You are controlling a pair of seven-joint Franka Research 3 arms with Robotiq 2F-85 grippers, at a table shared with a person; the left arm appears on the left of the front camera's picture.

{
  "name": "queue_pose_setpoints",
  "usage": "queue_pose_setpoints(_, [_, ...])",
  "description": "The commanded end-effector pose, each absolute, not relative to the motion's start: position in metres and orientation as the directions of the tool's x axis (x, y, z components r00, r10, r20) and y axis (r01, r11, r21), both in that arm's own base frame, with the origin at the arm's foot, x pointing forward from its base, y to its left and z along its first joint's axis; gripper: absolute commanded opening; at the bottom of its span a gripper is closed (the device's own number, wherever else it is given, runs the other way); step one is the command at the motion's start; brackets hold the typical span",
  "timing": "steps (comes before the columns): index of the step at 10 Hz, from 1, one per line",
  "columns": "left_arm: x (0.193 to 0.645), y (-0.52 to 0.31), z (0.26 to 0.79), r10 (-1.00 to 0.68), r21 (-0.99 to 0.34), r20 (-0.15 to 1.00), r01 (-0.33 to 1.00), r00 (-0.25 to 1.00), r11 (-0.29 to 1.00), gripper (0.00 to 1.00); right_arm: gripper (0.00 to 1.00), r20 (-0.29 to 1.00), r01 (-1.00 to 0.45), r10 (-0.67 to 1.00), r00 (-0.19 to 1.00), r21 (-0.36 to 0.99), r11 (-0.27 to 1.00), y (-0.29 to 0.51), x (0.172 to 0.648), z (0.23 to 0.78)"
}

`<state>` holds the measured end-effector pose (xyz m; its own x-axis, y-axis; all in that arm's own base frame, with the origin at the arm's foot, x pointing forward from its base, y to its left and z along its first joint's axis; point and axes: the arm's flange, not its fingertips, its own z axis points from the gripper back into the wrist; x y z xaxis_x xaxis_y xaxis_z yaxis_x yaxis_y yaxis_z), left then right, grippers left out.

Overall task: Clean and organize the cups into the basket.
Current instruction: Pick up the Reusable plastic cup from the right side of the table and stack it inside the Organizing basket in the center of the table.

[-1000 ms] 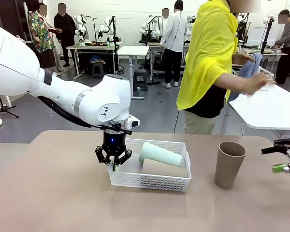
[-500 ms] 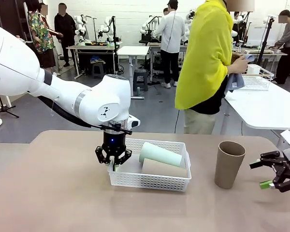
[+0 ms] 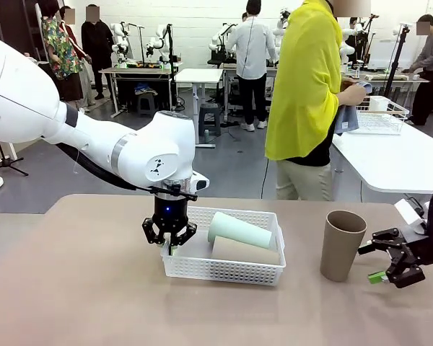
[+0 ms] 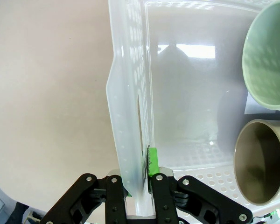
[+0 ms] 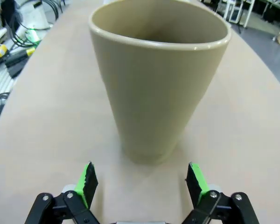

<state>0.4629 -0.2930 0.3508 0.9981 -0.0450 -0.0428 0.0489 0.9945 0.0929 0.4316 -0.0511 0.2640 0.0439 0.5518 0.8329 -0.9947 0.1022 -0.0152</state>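
Observation:
The white mesh basket sits mid-table, and my left gripper is shut on its left wall. In the left wrist view that basket wall is pinched between the green pads of my left gripper. A mint cup and a tan cup lie on their sides inside; their open mouths show as the mint cup and tan cup. A third tan cup stands upright right of the basket. My right gripper is open just right of it. The upright cup stands just beyond my right gripper, not between the fingers.
A person in a yellow top stands beyond the far edge, turned toward a white side table, holding a blue cloth. A white wire rack sits on that table. Bare tabletop lies left of the basket.
My right gripper has moved left across the table toward the upright tan cup, staying open. The person has drawn the cloth hand back. My left gripper and the basket have not moved.

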Motion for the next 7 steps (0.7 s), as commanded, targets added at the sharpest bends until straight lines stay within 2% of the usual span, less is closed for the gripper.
queue_pose_setpoints(1, [0.463,-0.292,0.351,-0.06,0.1,-0.035,0.063,0.998,0.993,0.03,1.0,0.855,-0.994,0.516,0.054,-0.005,0.111,-0.043,0.443,0.263])
queue_pose_setpoints(7, [0.463,-0.292,0.351,-0.06,0.1,-0.035,0.063,0.998,0.993,0.03,1.0,0.865,-0.992,0.498,0.062,-0.001,0.124,-0.032,0.459,0.261])
